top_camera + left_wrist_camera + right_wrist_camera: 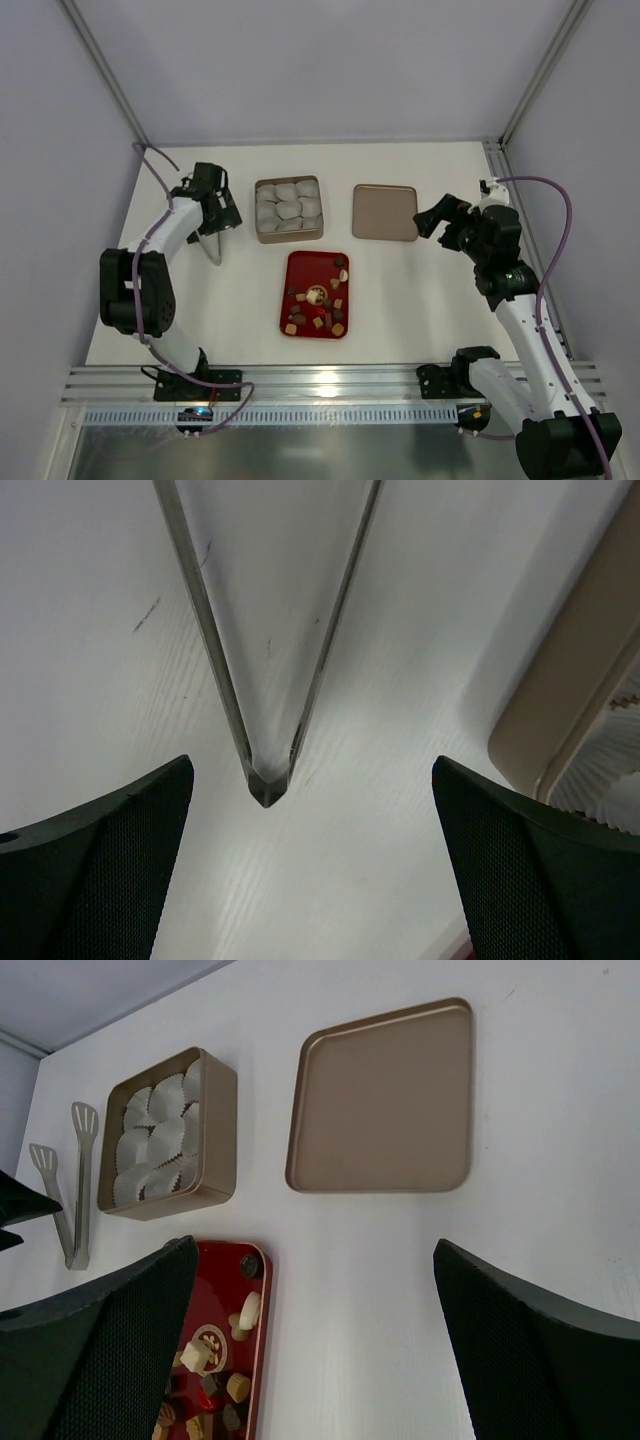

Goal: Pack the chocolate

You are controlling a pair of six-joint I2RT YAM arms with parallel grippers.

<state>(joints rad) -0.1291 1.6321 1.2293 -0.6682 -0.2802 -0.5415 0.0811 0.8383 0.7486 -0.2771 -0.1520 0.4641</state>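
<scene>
The chocolate [318, 298] is scattered on the red tray [300, 265], at the centre, just nearer than the tin [258, 210]. The tongs [212, 248] are laid left of the tin, spread and pinching nothing. The left gripper [220, 215] is held wide apart over them. The right gripper [437, 225] is likewise parted, beside the lid [385, 212].

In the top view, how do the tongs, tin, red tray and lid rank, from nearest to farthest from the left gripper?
1. Tongs, right beneath the left gripper.
2. Tin, to its right.
3. Red tray, right and nearer the bases.
4. Lid, far right.
</scene>
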